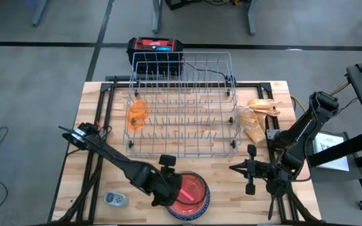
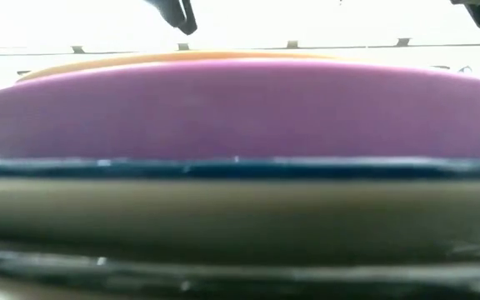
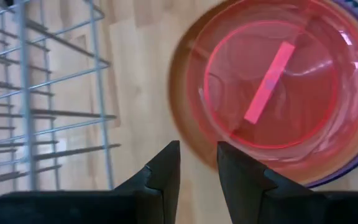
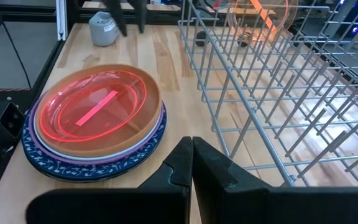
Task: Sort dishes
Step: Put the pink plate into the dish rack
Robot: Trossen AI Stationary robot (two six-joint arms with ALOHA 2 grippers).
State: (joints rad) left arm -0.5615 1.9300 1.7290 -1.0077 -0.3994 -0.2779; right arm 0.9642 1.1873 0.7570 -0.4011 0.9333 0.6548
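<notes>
While the left gripper (image 1: 168,188) is seen in the high view hanging over the rack-facing edge of the stack of plates (image 1: 201,202), its fingers cannot be read from that height. The stack sits on the bench (image 1: 99,135) just in front of the wire rack (image 1: 182,103), with a red plate (image 1: 190,190) on top. An orange plate (image 1: 137,115) is already stood at the rack's end beyond the left arm. The right gripper (image 1: 251,168) waits beside the stack, near the rack's other front corner.

In the low view, only the edges of the stack are shown: a purple plate (image 2: 240,104) above a dark blue rim (image 2: 240,168). Layer order is given there and in the right wrist view.

In the left wrist view, the left gripper (image 3: 197,163) is shown slightly parted and empty, poised just outside the red plate's rim. A slip is judged likely if the thin translucent rim is pinched off-centre; the brown plate (image 3: 178,115) underneath could also be caught or dragged.

In the right wrist view, the right gripper (image 4: 191,149) is shown closed on nothing. 4 layers and a speckled blue bottom plate (image 4: 89,169) are revealed there, as is a small grey device (image 4: 102,29) beyond the stack. A nudge could shift the whole stack toward the rack.
</notes>
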